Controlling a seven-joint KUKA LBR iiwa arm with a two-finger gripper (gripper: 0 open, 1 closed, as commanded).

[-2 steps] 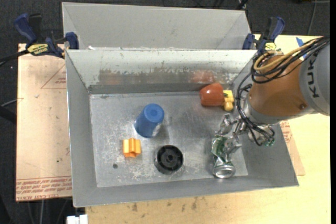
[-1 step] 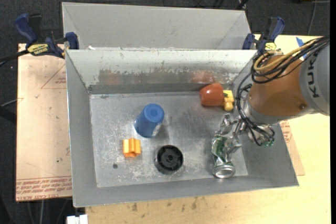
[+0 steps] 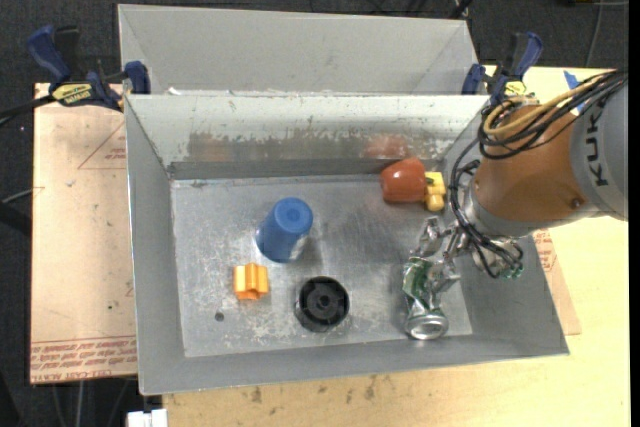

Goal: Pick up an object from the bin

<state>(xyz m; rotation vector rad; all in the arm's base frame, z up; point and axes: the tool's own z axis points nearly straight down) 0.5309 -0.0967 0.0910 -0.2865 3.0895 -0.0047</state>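
Observation:
My gripper (image 3: pixel 444 248) hangs low in the right part of the bin, below the arm's orange-brown cover. Directly under and in front of it lies a crushed green and silver drink can (image 3: pixel 425 301), its open end pointing to the bin's front wall. The gripper's metal parts overlap the can's far end, and I cannot make out whether they touch it. A red rounded thing (image 3: pixel 402 181) with a yellow block (image 3: pixel 434 191) at its side lies by the back wall, just left of the arm.
A blue cup (image 3: pixel 286 229) lies on its side in the middle of the bin. A small orange piece (image 3: pixel 251 281) and a black round cap (image 3: pixel 322 303) lie near the front wall. The arm covers part of the bin's right wall.

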